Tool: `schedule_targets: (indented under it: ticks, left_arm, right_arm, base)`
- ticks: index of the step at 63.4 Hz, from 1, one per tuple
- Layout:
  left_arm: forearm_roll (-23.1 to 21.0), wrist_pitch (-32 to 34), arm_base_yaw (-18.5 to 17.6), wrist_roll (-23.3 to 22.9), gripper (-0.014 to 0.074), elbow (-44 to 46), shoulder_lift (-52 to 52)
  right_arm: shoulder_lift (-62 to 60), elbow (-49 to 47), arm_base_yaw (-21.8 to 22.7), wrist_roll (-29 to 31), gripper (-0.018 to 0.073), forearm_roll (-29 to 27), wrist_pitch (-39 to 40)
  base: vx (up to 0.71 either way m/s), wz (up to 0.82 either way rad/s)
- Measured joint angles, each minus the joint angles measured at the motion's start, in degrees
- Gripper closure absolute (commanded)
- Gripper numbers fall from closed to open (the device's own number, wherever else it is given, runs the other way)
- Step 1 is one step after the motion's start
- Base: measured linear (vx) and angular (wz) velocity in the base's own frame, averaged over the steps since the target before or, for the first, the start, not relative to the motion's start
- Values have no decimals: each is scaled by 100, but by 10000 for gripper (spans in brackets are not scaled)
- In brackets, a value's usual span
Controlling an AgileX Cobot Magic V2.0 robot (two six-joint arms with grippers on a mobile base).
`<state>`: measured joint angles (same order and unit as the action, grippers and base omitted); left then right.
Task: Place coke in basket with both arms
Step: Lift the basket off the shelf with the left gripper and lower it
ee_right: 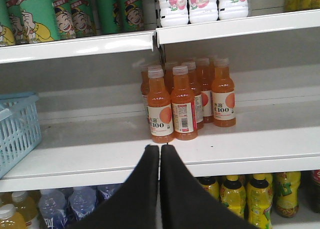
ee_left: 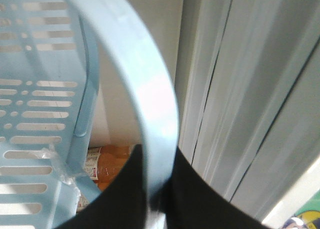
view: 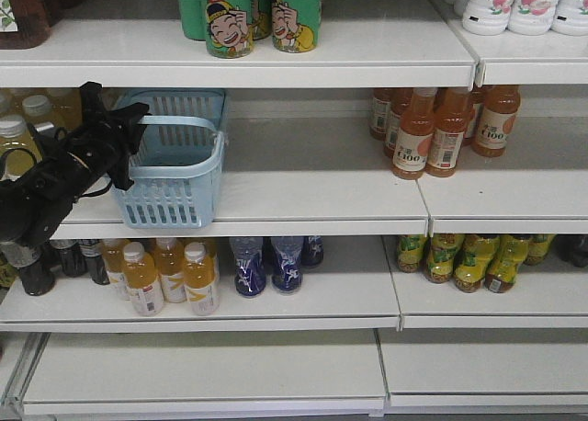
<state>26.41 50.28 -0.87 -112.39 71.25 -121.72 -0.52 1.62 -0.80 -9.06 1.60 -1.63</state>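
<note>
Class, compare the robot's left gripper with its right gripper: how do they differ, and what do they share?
The left gripper is clamped on the pale blue basket handle; the right gripper holds nothing, its fingers pressed together. The left gripper is at the basket; the right gripper faces the orange bottles. Both are black and shut.

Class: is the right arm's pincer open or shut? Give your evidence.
Shut: the right pincer has its black fingers meeting tip to tip, gripping nothing.
</note>
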Motion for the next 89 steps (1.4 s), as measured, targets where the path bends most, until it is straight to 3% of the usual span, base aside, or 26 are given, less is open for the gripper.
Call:
schedule_targets:
  ticks: [10, 17, 29, 41, 47, 62, 71, 89]
  left_arm:
    - [383, 327, 0, 0, 604, 0, -31]
    - [1057, 826, 0, -168, 604, 0, -35]
    - [2705, 1434, 0, -790, 604, 0, -35]
    - [4393, 1563, -18, -849, 604, 0, 269]
    - [4912, 1551, -123, -849, 604, -97, 632]
    - [5405, 1626, -671, -880, 604, -1369, 1847]
    - [5472, 1608, -1027, -876, 604, -2393, 2413]
    - [5233, 1609, -1785, -72, 604, -4067, 3004]
  right_arm:
    - [0, 0, 0, 0, 564, 0, 0]
    - [0, 0, 0, 0, 564, 0, 0]
    - [0, 0, 0, 0, 564, 0, 0]
    - [0, 0, 0, 0, 564, 0, 0]
    - [0, 0, 0, 0, 564, 0, 0]
    - [0, 0, 0, 0, 564, 0, 0]
    - [0, 0, 0, 0, 564, 0, -1]
    - [0, 0, 0, 0, 564, 0, -7]
  base:
    - [0, 0]
    - [0, 0]
    - [0, 0]
    - [0, 0]
    - [0, 0]
    - [0, 0]
    - [0, 0]
    - [0, 0]
